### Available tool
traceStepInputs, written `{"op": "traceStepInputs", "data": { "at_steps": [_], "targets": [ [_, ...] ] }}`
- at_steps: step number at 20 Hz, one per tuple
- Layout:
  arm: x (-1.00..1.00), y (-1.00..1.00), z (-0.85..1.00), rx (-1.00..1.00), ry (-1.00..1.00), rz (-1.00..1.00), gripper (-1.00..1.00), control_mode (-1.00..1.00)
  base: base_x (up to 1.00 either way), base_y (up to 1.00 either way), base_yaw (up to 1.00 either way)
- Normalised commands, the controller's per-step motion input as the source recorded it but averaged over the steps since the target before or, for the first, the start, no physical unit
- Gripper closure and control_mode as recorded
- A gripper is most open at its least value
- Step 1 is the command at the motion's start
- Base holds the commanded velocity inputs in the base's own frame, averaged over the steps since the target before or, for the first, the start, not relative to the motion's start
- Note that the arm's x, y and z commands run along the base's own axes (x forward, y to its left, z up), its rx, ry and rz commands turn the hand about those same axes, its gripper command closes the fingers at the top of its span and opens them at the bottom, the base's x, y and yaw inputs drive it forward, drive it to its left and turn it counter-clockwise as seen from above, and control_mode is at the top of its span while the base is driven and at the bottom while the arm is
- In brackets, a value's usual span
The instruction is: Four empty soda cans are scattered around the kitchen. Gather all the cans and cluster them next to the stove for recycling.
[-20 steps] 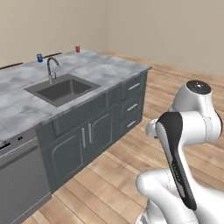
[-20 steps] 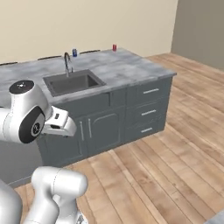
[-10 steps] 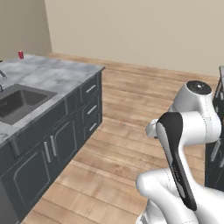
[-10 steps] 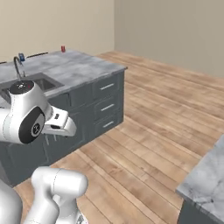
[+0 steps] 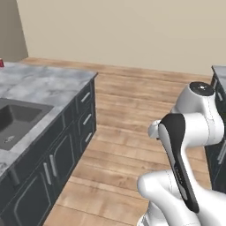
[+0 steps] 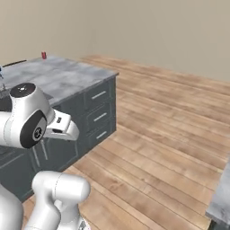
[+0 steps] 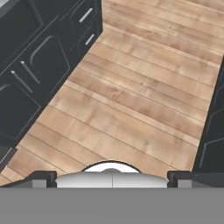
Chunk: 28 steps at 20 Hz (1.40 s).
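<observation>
A red soda can is seen on the island counter (far corner); the gripper, fingers spread and empty, is pointed floorward.

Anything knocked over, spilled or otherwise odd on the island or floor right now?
Nothing stands out. A red soda can stands upright on the island counter, drawers are shut, and the wood floor shows no spills. The hand is open, holding nothing.
</observation>
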Motion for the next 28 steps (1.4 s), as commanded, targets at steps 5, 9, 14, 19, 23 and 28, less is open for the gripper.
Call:
{"op": "traceStepInputs", "data": {
  "at_steps": [5, 9, 14, 19, 23, 28],
  "targets": [
    [0.0, 0.0, 0.0, 0.0, 0.0, 0.0, -1.0, 1.0, 0.7, 0.43, -0.28],
    [0.0, 0.0, 0.0, 0.0, 0.0, 0.0, -1.0, 1.0, 0.71, 0.43, -0.28],
    [0.0, 0.0, 0.0, 0.0, 0.0, 0.0, -1.0, 1.0, 0.65, 0.25, -0.28],
    [0.0, 0.0, 0.0, 0.0, 0.0, 0.0, -1.0, 1.0, 0.0, -0.01, -0.5],
    [0.0, 0.0, 0.0, 0.0, 0.0, 0.0, -1.0, 1.0, 0.34, 0.09, -0.37],
    [0.0, 0.0, 0.0, 0.0, 0.0, 0.0, -1.0, 1.0, 0.89, 0.4, -0.2]
  ]
}}
